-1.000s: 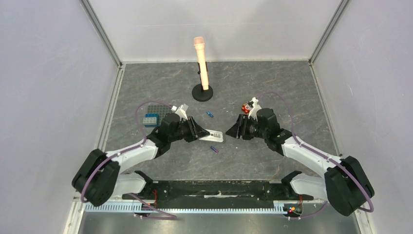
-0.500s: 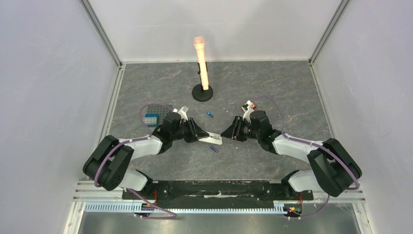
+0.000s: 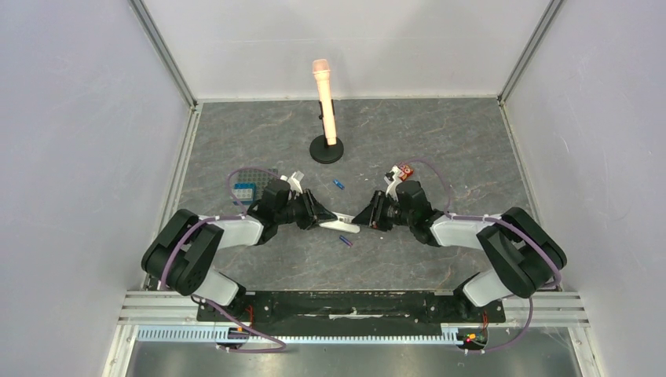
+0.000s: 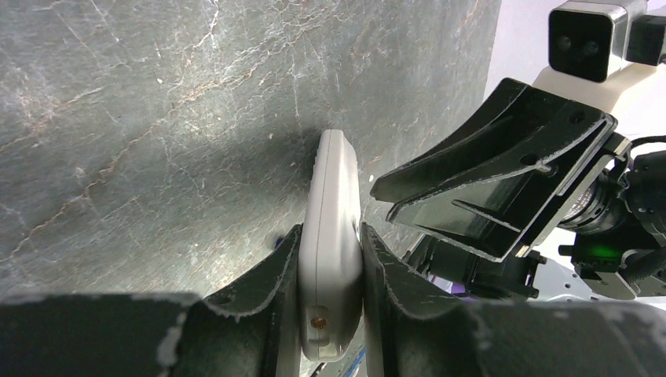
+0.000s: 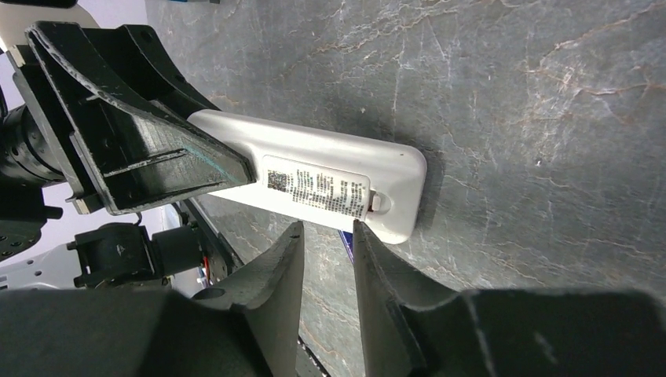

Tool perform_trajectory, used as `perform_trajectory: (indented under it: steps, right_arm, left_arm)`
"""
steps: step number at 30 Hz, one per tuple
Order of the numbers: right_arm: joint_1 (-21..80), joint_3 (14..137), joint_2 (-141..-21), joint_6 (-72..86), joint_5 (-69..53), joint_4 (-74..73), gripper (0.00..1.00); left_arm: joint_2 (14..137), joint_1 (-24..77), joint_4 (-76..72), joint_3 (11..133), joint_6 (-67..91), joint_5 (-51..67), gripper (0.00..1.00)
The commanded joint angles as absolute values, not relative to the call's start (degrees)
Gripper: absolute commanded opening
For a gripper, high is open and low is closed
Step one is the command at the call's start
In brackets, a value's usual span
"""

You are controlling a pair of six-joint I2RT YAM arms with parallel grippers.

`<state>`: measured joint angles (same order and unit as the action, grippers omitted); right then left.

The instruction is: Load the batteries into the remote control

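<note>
Step in hand: getting the remote control [image 5: 314, 177] open. It looks closed, its back cover on, and no battery is in it yet.
Left hand: the left hand [image 3: 323, 219] is clamped on the remote's front and back and holds it on edge, low over the desk [image 3: 440, 133].
Right hand: the right hand [image 5: 326, 232] faces the left one. Its fingers stand a narrow gap apart with nothing between them, just below the remote's free end.
Remote: its back, with the printed label [image 5: 318, 186], is turned toward the right hand. The small catch [image 5: 379, 203] sits just above that hand's fingertips.
Next move: probably a fingertip on the catch to slide or pry the cover off while the left hand keeps the grip firm. A slip could twist the remote in that grip.
Batteries: both lie loose on the desk, one battery [image 3: 338, 184] just beyond the two hands, the other battery [image 3: 345, 241] just on their near side.
Around: a peach microphone on a black stand [image 3: 324, 102] is well beyond the hands. A grey studded plate [image 3: 250, 184] lies behind the left wrist and a small red block [image 3: 406, 170] behind the right.
In the way: nothing lies between the hands but the remote itself.
</note>
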<state>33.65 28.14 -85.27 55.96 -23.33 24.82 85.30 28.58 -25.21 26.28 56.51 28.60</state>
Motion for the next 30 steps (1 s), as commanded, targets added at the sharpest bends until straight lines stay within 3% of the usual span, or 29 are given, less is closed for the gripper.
perform_trajectory:
  steps: [1, 30]
  right_arm:
    - [34.12, 28.93, -86.61, 56.42, -23.38, 28.65, 0.33]
    - [35.67, 29.02, -91.79, 54.12, -17.59, 28.56, 0.32]
  left_arm:
    - [87.87, 28.3, -22.14, 24.83, 52.03, 25.68, 0.02]
    - [88.58, 27.25, -20.8, 25.19, 50.05, 27.2, 0.02]
